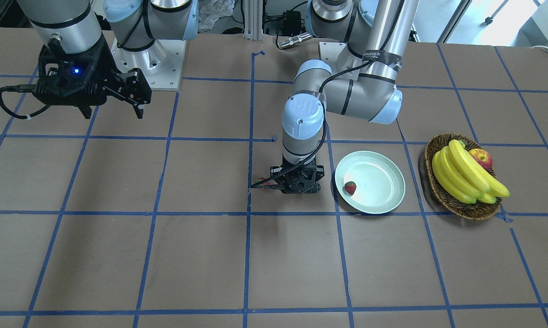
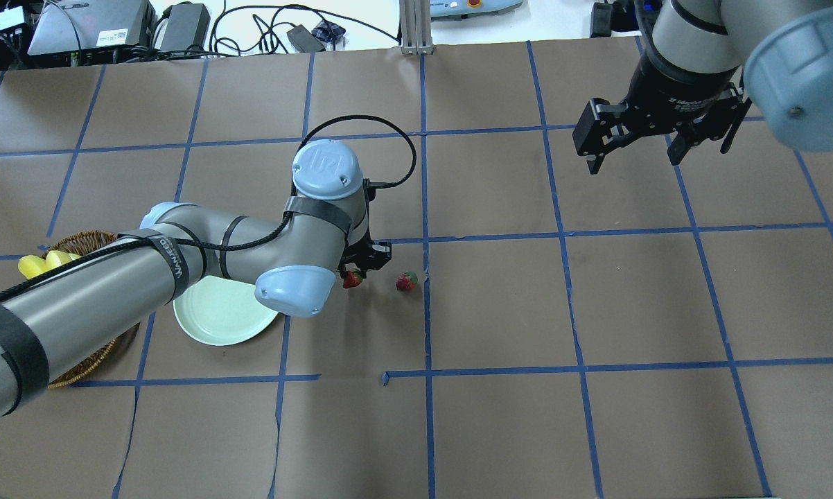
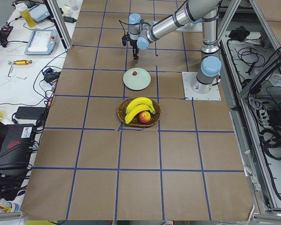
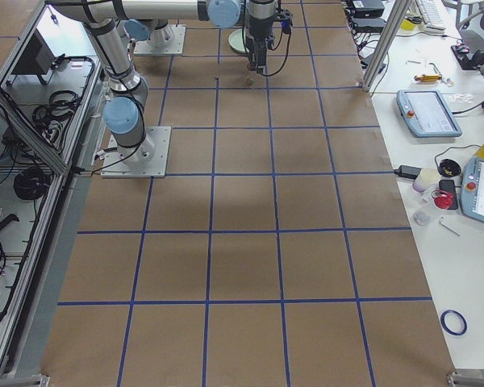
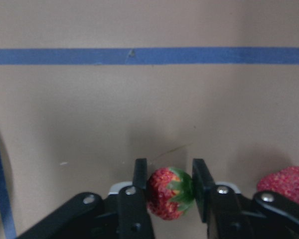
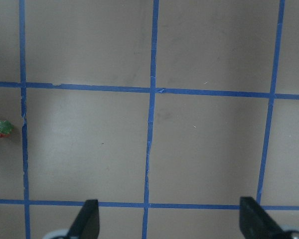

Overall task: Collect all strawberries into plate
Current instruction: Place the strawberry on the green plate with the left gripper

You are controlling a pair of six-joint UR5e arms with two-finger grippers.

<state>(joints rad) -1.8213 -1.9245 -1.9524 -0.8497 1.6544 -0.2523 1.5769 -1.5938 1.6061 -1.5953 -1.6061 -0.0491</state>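
My left gripper (image 5: 169, 185) is shut on a red strawberry (image 5: 168, 193) with a green cap, low over the table just beside the plate; it also shows in the overhead view (image 2: 352, 279). A second strawberry (image 2: 407, 281) lies loose on the table close beside it, and shows in the left wrist view (image 5: 288, 183). A third strawberry (image 1: 350, 187) lies inside the pale mint plate (image 1: 383, 191), near its rim. My right gripper (image 6: 169, 221) is open and empty, held high and far off over the other side of the table (image 2: 635, 163).
A brown wicker basket (image 1: 438, 184) with bananas (image 1: 465, 175) and an apple (image 1: 482, 158) stands beside the plate, on the side away from the left gripper. The brown table top is marked with blue tape lines (image 2: 427, 326). My left arm hides part of the plate in the overhead view.
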